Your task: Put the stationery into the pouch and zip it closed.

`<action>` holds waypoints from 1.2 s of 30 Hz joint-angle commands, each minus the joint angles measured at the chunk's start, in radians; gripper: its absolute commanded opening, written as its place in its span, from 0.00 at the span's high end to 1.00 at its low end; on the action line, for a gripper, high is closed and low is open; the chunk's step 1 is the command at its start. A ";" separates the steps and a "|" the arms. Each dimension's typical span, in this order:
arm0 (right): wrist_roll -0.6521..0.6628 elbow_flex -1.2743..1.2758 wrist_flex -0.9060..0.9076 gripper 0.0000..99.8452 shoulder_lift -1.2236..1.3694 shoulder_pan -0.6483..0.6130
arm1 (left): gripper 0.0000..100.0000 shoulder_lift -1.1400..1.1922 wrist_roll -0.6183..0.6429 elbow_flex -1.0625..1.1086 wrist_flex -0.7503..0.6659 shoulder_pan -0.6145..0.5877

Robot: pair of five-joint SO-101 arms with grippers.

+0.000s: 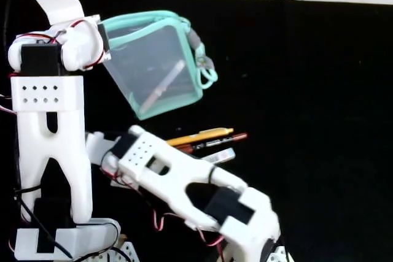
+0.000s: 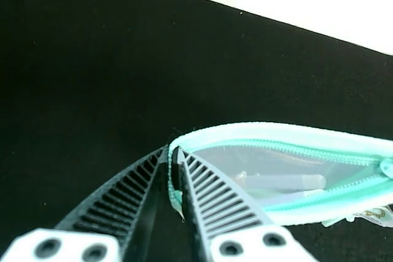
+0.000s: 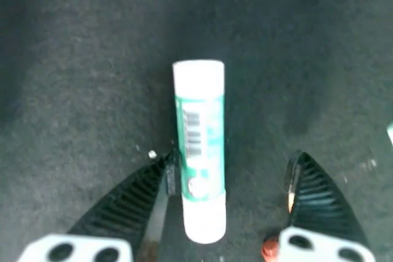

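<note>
A mint-green pouch (image 1: 156,65) with see-through sides hangs above the table, lifted by one corner. My left gripper (image 2: 174,173) is shut on the pouch's edge (image 2: 184,145) beside its open zip. A white pen-like item (image 2: 279,182) lies inside the pouch. A white glue stick with a green label (image 3: 198,151) lies on the black cloth. My right gripper (image 3: 233,164) is open around it, low over the table, and the stick is close to one finger (image 3: 153,188). A yellow pen (image 1: 199,135), a dark red pen (image 1: 218,142) and a white item (image 1: 220,156) lie together on the table.
The right arm (image 1: 184,182) stretches across the front of the table and partly covers the loose pens. The left arm's upright post (image 1: 49,139) stands at the left. Black cloth (image 1: 319,121) covers the table, with open room on the right.
</note>
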 commanded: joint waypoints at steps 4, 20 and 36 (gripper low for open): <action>0.012 -0.105 0.019 0.72 0.051 -0.013 | 0.99 0.016 -0.006 0.054 0.003 0.019; -0.071 -0.142 0.028 0.99 0.104 0.036 | 0.99 0.015 -0.006 0.056 0.008 0.019; -0.315 -0.133 0.202 0.99 -0.050 0.166 | 0.99 0.015 -0.006 0.054 0.003 0.019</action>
